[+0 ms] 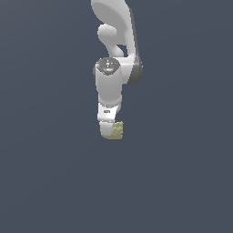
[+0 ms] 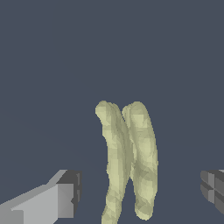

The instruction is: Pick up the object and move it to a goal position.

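Seen from the wrist, the jaws [image 2: 140,194] stand wide with clear gaps either side of the object [image 2: 127,159], a lumpy, ridged pale chunk between them, probably light and stiff, best pinched across its narrow middle.

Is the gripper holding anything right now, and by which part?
Nothing is held. In the wrist view the gripper is open, its fingers standing apart from either side of the pale olive-yellow object without touching it.
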Available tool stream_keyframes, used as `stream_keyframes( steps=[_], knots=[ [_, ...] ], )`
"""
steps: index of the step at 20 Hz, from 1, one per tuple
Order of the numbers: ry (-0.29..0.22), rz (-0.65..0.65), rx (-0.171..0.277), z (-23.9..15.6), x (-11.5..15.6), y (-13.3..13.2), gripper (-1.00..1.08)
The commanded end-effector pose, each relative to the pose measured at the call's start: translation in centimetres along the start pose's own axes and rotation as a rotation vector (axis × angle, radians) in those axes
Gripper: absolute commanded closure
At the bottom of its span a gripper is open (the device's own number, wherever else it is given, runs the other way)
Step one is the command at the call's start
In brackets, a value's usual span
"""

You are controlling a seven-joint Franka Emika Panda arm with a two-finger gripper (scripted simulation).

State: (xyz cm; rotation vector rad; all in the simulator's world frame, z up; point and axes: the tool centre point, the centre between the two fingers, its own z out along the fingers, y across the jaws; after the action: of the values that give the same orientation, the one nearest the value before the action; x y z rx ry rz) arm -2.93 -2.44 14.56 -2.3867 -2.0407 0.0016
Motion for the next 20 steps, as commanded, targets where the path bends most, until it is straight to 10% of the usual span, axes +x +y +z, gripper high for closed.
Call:
stream_keyframes(
  steps=[1,20],
  knots=[
    [0.0,-0.028,-0.001,0.0,0.0,0.0,-0.92],
    [0.0,-0.052,-0.002,4.3,-0.1,-0.2,-0.92]
  ],
)
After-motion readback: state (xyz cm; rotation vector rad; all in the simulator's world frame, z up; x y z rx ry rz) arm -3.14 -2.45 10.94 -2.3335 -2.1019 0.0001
